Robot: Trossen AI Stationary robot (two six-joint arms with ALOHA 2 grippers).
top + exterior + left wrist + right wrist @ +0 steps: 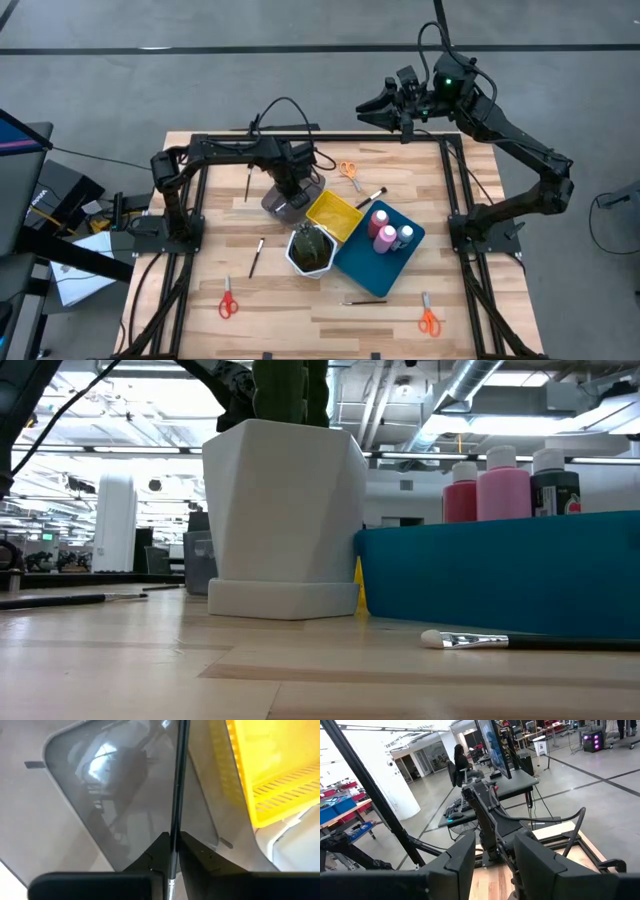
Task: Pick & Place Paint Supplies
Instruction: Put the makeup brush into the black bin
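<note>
placement step, i judge: left hand [172, 851] pinches a thin brush [177, 790] over the grey tray [75, 795], needing release next; right hand [492, 852] waits half-open, empty.

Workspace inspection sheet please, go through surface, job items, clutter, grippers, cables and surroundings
Surface: wooden table, black frame around it.
Job's things: two pink bottles and a dark green bottle in the blue tray; brush held over the grey tray; loose brushes and scissors scattered on the wood.
Clutter: white pot, yellow tray.
Grippers: left gripper shut on the brush; right gripper open, raised beyond the table's far edge.
Cables: black loops on both arms.
Surroundings: person seated at a distant desk.
</note>
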